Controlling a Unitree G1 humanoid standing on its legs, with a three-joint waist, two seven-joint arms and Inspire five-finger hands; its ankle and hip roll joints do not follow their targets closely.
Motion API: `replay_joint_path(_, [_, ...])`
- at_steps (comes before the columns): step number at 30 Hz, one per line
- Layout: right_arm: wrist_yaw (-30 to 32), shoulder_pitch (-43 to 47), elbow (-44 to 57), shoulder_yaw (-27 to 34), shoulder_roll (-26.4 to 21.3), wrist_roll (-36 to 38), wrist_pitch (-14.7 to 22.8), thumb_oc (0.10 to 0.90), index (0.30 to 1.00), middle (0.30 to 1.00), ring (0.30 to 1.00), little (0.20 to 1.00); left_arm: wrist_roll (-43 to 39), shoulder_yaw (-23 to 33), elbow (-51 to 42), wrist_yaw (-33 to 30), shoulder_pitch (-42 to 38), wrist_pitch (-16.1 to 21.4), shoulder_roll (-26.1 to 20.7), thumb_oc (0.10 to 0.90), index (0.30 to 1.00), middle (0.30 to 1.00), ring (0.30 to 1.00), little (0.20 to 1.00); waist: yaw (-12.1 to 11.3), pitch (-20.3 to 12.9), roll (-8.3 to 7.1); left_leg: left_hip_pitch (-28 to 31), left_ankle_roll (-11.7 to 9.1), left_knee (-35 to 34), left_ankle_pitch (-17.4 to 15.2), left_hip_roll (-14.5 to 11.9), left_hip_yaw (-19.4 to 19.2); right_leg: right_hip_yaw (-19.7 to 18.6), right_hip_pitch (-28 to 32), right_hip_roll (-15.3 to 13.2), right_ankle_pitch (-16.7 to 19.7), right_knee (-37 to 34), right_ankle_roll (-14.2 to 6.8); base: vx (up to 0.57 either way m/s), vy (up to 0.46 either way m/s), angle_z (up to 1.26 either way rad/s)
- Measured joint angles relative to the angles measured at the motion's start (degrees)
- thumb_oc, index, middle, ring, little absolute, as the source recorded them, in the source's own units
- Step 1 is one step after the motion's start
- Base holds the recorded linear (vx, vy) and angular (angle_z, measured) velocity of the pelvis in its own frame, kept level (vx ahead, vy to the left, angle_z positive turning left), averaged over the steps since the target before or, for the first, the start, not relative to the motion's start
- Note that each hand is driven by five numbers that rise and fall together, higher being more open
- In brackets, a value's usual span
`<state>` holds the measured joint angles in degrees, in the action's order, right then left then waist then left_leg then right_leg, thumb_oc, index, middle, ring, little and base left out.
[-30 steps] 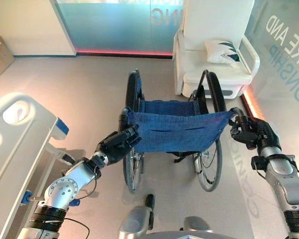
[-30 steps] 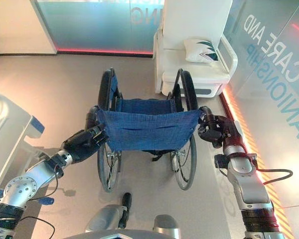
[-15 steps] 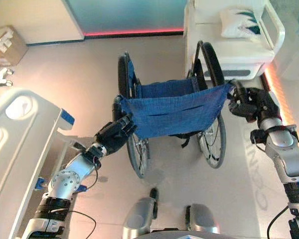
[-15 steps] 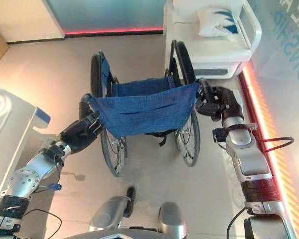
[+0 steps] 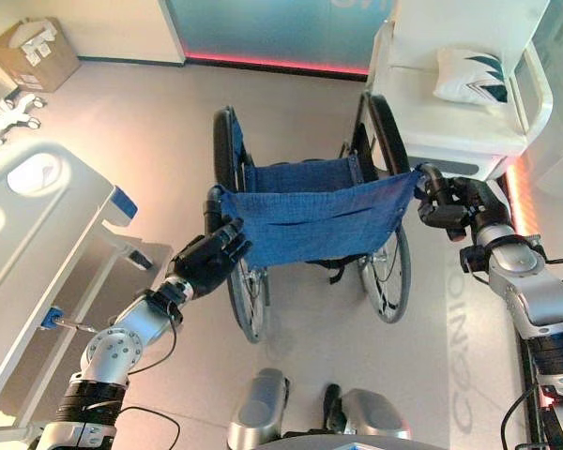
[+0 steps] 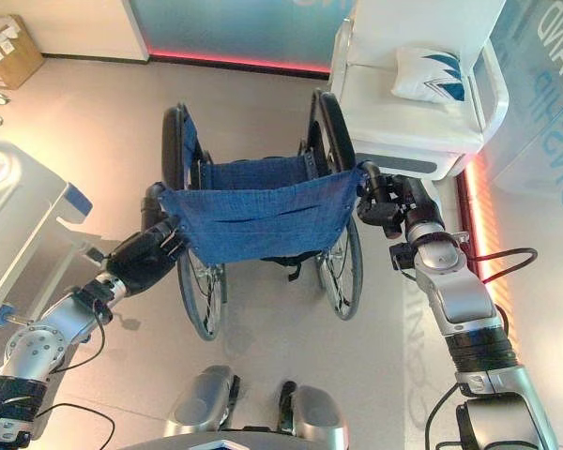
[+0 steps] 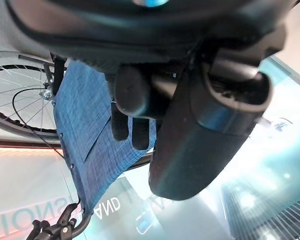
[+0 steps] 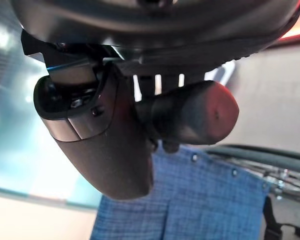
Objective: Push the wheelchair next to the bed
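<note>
Bright, even room light, soft shadows on the floor.
A red strip (image 5: 272, 64) glows along the wall base; up close, each wrist view blurs its own dark hand.

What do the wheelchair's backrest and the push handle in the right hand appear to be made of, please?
The wheelchair's backrest looks like blue woven fabric, matte, with visible weave, seams and rivets. The push handle in the right hand looks like smooth black rubber or plastic, slightly glossy.
</note>
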<state>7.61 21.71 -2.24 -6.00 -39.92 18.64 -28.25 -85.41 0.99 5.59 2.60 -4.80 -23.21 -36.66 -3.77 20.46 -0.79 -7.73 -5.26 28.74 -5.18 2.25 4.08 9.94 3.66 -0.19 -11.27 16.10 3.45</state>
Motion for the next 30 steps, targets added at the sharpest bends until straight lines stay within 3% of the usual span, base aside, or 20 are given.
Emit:
replay_joint_path(2, [0.0, 0.8, -1.1, -0.8, 0.0, 0.0, -0.1, 0.4, 0.3, 0.3, 0.3, 0.3, 0.0, -0.1, 0.1, 0.0, 0.0, 0.0, 0.0, 0.4, 0.3, 0.3, 0.3, 0.3, -0.3, 0.0, -0.03, -0.5, 0.1, -5.8, 0.1, 0.7, -0.7, 0.0, 1.4, 0.4, 0.2, -1.1, 0.0, 0.46, -0.068, 0.01])
replay_joint_path(6, [0.0, -0.2, -3.2, -1.7, -0.2, -0.3, 0.0, 0.4, 0.3, 0.3, 0.3, 0.3, 0.0, -1.1, 0.9, 1.3, -0.1, 0.1, 0.9, 0.4, 0.3, 0.3, 0.3, 0.3, -0.3, 0.0, 0.24, -4.1, -1.8, -15.5, 1.3, -1.2, -10.8, 2.9, 8.5, 2.0, -0.2, -7.2, 0.5, 0.47, -0.079, 0.12])
replay_joint_path(11, [0.0, -1.8, -3.2, -2.4, -0.1, -0.3, 0.1, 0.4, 0.3, 0.3, 0.3, 0.3, 0.0, -1.8, 0.8, 1.5, 0.2, 0.1, -0.4, 0.4, 0.3, 0.3, 0.3, 0.3, -2.2, -3.0, 0.45, -5.8, 1.2, -14.2, 2.5, -0.3, -11.8, 3.2, 12.4, 2.2, -3.8, -8.5, -2.1, 0.44, -0.035, -0.22])
replay_joint_path(12, [0.0, -2.5, -3.3, -2.7, -0.2, -0.3, 0.1, 0.4, 0.3, 0.3, 0.3, 0.3, 0.0, -2.2, 0.8, 1.1, 0.2, -0.2, -0.7, 0.4, 0.3, 0.3, 0.3, 0.3, -2.3, -4.6, 0.68, -2.8, 3.9, -16.1, 2.3, 0.6, -11.5, 3.1, 12.8, 2.4, -6.5, -6.2, -3.0, 0.36, -0.033, -0.03])
replay_joint_path(13, [0.0, -2.8, -3.8, -3.1, 0.2, -0.3, 0.1, 0.4, 0.3, 0.3, 0.3, 0.3, 0.0, -2.2, 0.9, 0.7, 0.2, -0.4, -0.9, 0.4, 0.3, 0.3, 0.3, 0.3, -2.6, -5.2, -0.4, -2.1, 6.2, -16.9, 3.6, 1.9, -11.0, 2.8, 12.8, 1.9, -7.9, -3.7, -4.4, 0.39, -0.048, -0.2])
replay_joint_path(14, [0.0, -2.4, -4.9, -4.0, -0.1, -0.2, 0.1, 0.4, 0.3, 0.3, 0.3, 0.3, 0.1, -2.2, 1.2, 0.0, 0.0, -0.5, -0.8, 0.4, 0.3, 0.3, 0.3, 0.3, -3.6, -6.1, -1.87, -1.2, 6.8, -17.5, 3.9, 3.0, -11.3, -1.0, 9.6, 1.1, -11.4, 7.8, -9.2, 0.34, -0.078, -0.16])
replay_joint_path(15, [0.0, -2.1, -5.2, -4.3, -0.1, -0.1, 0.1, 0.4, 0.3, 0.3, 0.3, 0.3, 0.2, -2.3, 1.2, -0.6, -0.5, -0.7, -1.4, 0.4, 0.3, 0.3, 0.3, 0.3, -3.6, -6.4, -2.73, -0.1, 6.8, -17.4, 4.8, 4.2, -10.4, -4.6, 5.2, 2.2, -10.0, 22.4, -13.9, 0.33, -0.085, -0.22])
replay_joint_path(16, [0.0, -1.8, -4.8, -4.4, -0.5, 0.4, 0.1, 0.4, 0.3, 0.3, 0.3, 0.3, 0.1, -2.3, 0.7, -0.7, -0.6, -1.0, -2.7, 0.4, 0.3, 0.3, 0.3, 0.3, -3.7, -6.7, -3.45, 0.3, 7.8, -17.2, 9.2, 6.0, -8.7, -6.4, 3.4, 3.5, -6.9, 30.2, -16.5, 0.28, -0.067, -0.09])
replay_joint_path(18, [0.0, -1.6, -4.0, -3.9, -0.5, 0.5, 0.1, 0.4, 0.3, 0.3, 0.3, 0.3, -0.5, -2.3, 0.4, -1.4, -1.4, -1.3, -3.9, 0.4, 0.3, 0.3, 0.3, 0.3, -3.3, -6.7, -4.5, 1.4, 13.5, -17.5, 9.9, 9.3, -4.3, -8.2, 1.3, 4.3, -3.3, 35.7, -13.7, 0.31, -0.032, -0.01])
replay_joint_path(20, [0.0, 0.5, -4.2, -3.3, -0.2, 0.2, 0.1, 0.4, 0.3, 0.3, 0.3, 0.3, -0.5, -2.3, 0.4, -2.6, -3.2, -1.4, -5.0, 0.4, 0.3, 0.3, 0.3, 0.3, -4.5, -6.2, -3.61, 3.1, 11.1, -22.4, 12.9, 10.3, 7.0, -9.9, -3.6, 6.6, -5.8, 36.0, -8.7, 0.28, -0.043, -0.15])
replay_joint_path(21, [0.1, 2.0, -4.2, -3.4, -0.2, 0.1, 1.0, 0.4, 0.3, 0.3, 0.3, 0.3, -0.5, -2.3, 0.6, -3.2, -4.6, -1.4, -5.8, 0.4, 0.3, 0.3, 0.3, 0.3, -3.7, -4.7, -1.2, 4.8, 10.1, -25.3, 14.5, 8.4, 11.4, -9.6, -5.0, 9.2, -7.5, 29.8, -6.1, 0.24, -0.077, 0.06])
replay_joint_path(22, [0.1, 2.5, -4.1, -3.3, -0.4, -0.1, 1.6, 0.4, 0.3, 0.3, 0.3, 0.3, -0.7, -2.3, 0.8, -3.4, -5.3, -1.4, -6.0, 0.4, 0.3, 0.3, 0.3, 0.3, -3.2, -4.2, -0.33, 5.1, 9.5, -25.7, 14.5, 8.1, 14.6, -9.9, -5.2, 9.5, -8.4, 24.4, -4.6, 0.27, -0.129, 0.23])
replay_joint_path(23, [0.1, 3.2, -4.2, -3.3, -1.3, -0.1, 2.1, 0.4, 0.3, 0.3, 0.3, 0.3, -0.7, -2.3, 0.9, -3.7, -6.1, -1.4, -5.7, 0.4, 0.3, 0.3, 0.3, 0.3, -3.6, -3.7, 0.33, 5.5, 8.8, -26.5, 14.4, 8.2, 19.1, -9.3, -7.0, 8.0, -10.6, 19.8, -0.9, 0.22, -0.144, 0.2])
replay_joint_path(24, [0.1, 3.7, -4.2, -3.3, -1.8, -0.1, 2.4, 0.4, 0.3, 0.3, 0.3, 0.3, -0.9, -2.4, 1.4, -3.8, -6.9, -1.4, -5.6, 0.4, 0.3, 0.3, 0.3, 0.3, -3.4, -3.4, 0.89, 5.6, 8.0, -26.6, 14.1, 7.9, 20.7, -9.3, -8.4, 7.5, -11.1, 18.4, 0.0, 0.27, -0.209, 0.19])
replay_joint_path(25, [0.2, 4.6, -4.4, -3.6, -1.8, -0.1, 2.6, 0.4, 0.3, 0.3, 0.3, 0.3, -1.0, -2.7, 2.4, -3.8, -7.9, -1.4, -5.6, 0.4, 0.3, 0.3, 0.3, 0.3, -3.3, -2.9, 1.44, 5.0, 7.8, -24.8, 11.9, 7.9, 20.7, -9.9, -7.8, 5.0, -8.6, 9.8, -1.7, 0.21, -0.176, 0.08])
replay_joint_path(26, [0.2, 5.1, -5.0, -3.6, -1.9, -0.1, 2.6, 0.4, 0.3, 0.3, 0.3, 0.3, -1.1, -3.2, 3.4, -3.8, -8.5, -1.4, -5.7, 0.4, 0.3, 0.3, 0.3, 0.3, -4.0, -2.7, 0.27, 4.3, 8.3, -23.2, 10.1, 9.2, 17.4, -8.6, -6.8, 0.5, -3.3, 6.6, -2.4, 0.27, -0.301, 0.39])
replay_joint_path(27, [0.4, 5.2, -7.0, -4.3, -0.4, -0.2, 2.7, 0.4, 0.3, 0.3, 0.3, 0.3, -1.1, -4.3, 5.5, -3.9, -9.1, -1.2, -4.8, 0.4, 0.3, 0.3, 0.3, 0.3, -2.7, -2.0, -0.01, 4.5, 7.3, -17.2, 5.6, 7.5, 8.9, -0.1, -2.1, -3.0, -3.7, 6.0, -4.4, 0.21, -0.302, 0.4])
replay_joint_path(28, [0.5, 5.6, -7.9, -5.7, -0.5, -0.3, 2.6, 0.4, 0.3, 0.3, 0.3, 0.3, -1.3, -4.7, 7.3, -3.5, -9.6, -1.0, -4.1, 0.4, 0.3, 0.3, 0.3, 0.3, -2.1, -1.0, -1.32, 3.1, 7.3, -8.8, 4.3, 7.9, 4.6, -0.1, -1.8, -5.6, -6.4, 12.5, -5.5, 0.28, -0.477, 0.85])
replay_joint_path(29, [0.5, 4.4, -8.8, -6.1, -1.1, 0.0, 2.6, 0.4, 0.3, 0.3, 0.3, 0.3, -1.5, -6.5, 8.5, -3.5, -9.3, -1.0, -3.7, 0.4, 0.3, 0.3, 0.3, 0.3, -0.7, -1.6, 1.52, 5.2, 7.7, -7.0, -2.0, 5.8, 9.1, -1.8, -6.3, -4.4, -8.7, 27.2, -3.7, 0.21, -0.385, 0.87])
replay_joint_path(30, [0.7, 3.4, -7.9, -5.5, -0.4, -0.1, 2.7, 0.4, 0.3, 0.3, 0.3, 0.3, -2.4, -7.3, 8.3, -3.2, -9.1, -0.9, -5.2, 0.4, 0.3, 0.3, 0.3, 0.3, -0.1, -2.1, 0.04, 4.6, 7.7, -6.8, -2.7, 7.8, 12.3, -8.2, -9.8, -4.4, -10.2, 27.4, -1.7, 0.23, -0.441, 1.01])
